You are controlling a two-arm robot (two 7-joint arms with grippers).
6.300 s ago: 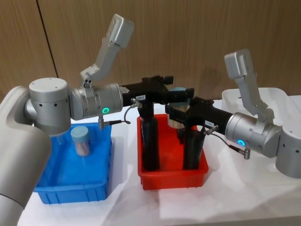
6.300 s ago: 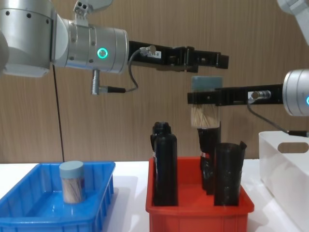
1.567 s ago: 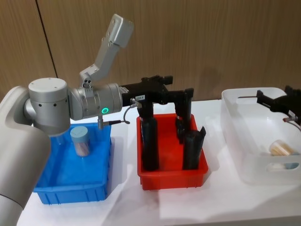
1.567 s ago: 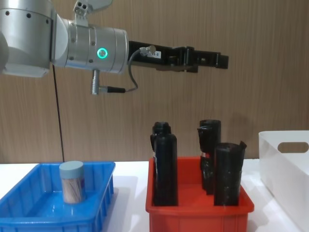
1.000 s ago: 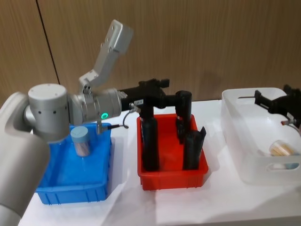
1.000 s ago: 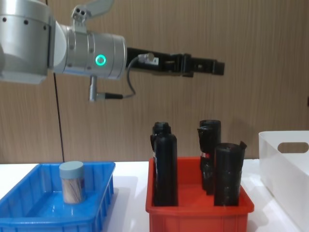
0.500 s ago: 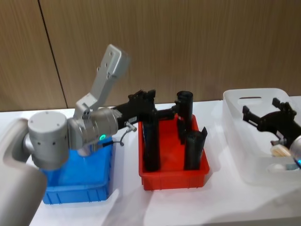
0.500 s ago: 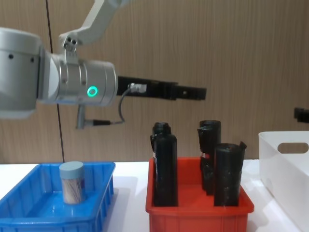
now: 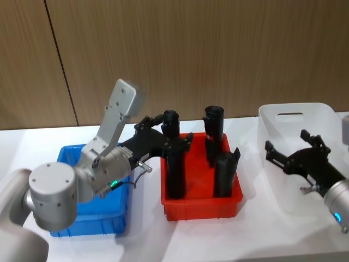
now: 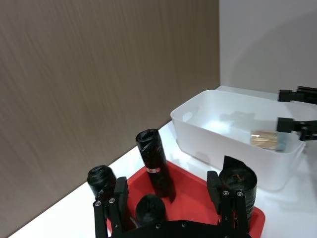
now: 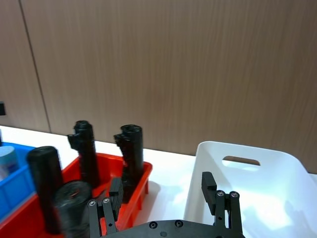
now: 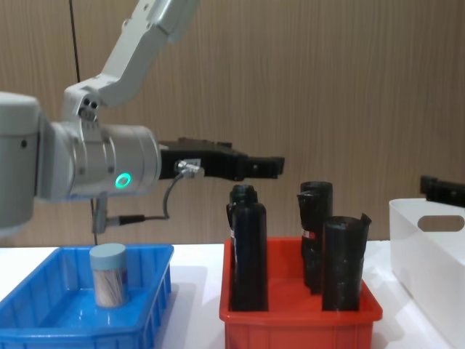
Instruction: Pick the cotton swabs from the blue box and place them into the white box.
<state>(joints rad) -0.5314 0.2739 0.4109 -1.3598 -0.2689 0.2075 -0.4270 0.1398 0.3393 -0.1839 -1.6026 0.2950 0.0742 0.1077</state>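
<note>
One jar of cotton swabs (image 12: 109, 274) with a pale lid stands upright in the blue box (image 12: 155, 270), and its lid shows at the right wrist view's edge (image 11: 4, 156). Another jar of cotton swabs (image 10: 267, 139) lies on its side in the white box (image 10: 198, 116). My left gripper (image 9: 165, 135) is open and empty, held in the air above the left part of the red bin; its fingers (image 10: 111, 204) stand wide apart. My right gripper (image 9: 284, 142) is open and empty over the near part of the white box (image 9: 294, 116).
A red bin (image 9: 200, 206) with several tall black rolls (image 9: 174, 164) stands between the two boxes, and the rolls rise well above its rim (image 12: 298, 309). A wooden wall runs behind the white table (image 9: 229, 240).
The left arm has dropped and drawn back towards the blue box, its gripper still open. The right gripper, having let the jar go in the white box, has pulled back towards me.
</note>
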